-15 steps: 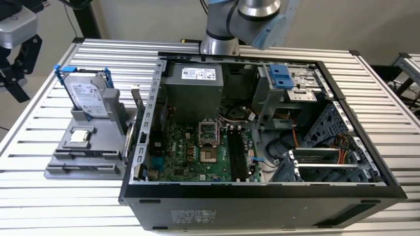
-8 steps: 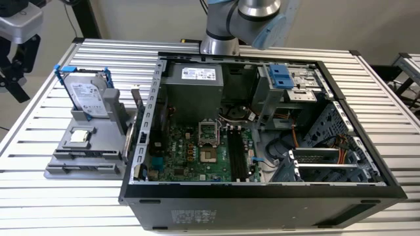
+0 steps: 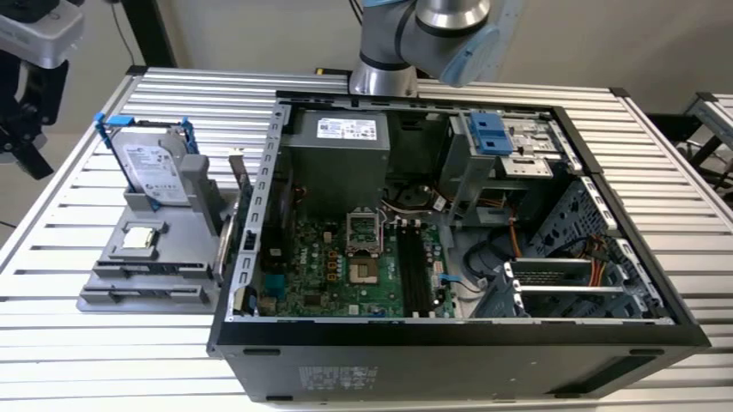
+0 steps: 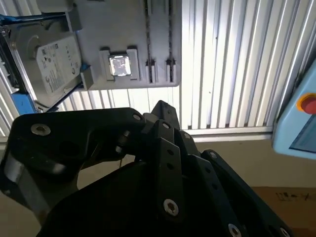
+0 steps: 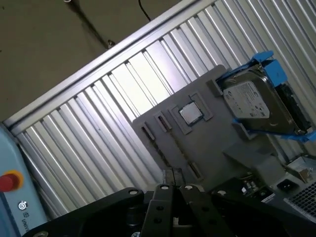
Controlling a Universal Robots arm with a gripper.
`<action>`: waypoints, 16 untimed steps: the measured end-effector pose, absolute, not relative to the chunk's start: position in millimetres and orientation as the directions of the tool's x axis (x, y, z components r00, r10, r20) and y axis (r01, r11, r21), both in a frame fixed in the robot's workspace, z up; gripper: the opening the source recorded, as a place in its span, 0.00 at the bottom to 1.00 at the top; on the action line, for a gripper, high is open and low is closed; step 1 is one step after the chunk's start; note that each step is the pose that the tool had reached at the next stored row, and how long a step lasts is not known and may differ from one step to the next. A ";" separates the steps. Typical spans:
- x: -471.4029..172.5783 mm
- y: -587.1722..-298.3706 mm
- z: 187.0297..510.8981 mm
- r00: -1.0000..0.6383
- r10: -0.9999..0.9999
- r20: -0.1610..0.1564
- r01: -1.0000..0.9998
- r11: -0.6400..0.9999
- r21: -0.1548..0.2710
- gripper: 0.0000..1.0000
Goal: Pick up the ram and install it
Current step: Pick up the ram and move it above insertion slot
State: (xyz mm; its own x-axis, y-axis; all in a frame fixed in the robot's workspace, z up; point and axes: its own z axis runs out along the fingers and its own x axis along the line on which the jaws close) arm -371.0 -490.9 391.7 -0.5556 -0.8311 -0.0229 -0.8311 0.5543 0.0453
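- The fingers [image 5: 169, 177] are pressed together, tips touching, with nothing held between them.
- They hang above the tabletop [image 3: 69, 206], well apart from the ram.
- The ram [image 3: 239, 176] stands on edge in the grey holder [image 3: 137, 266], in front of the hard drive [image 3: 149, 167] and the processor chip.

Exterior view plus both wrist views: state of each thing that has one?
Computer case: side open, insides exposed.
Hard drive: standing in the grey holder, outside the case.
Processor chip: flat in a holder pocket.
Ram: on edge at the holder, beside the case; not installed.
Memory slots: look empty.
Gripper: away from the holder, touching nothing.
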 end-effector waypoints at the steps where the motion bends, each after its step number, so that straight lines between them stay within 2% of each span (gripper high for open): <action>1: -371.0 -490.9 391.7 -0.541 -0.841 -0.023 -0.840 0.540 0.045 0.00; 16: -370.9 -490.9 391.1 -0.311 -0.950 -0.031 -0.950 0.310 0.028 0.00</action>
State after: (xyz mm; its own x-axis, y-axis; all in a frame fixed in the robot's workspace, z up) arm -370.9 -490.9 391.1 -0.3108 -0.9500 -0.0307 -0.9503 0.3100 0.0283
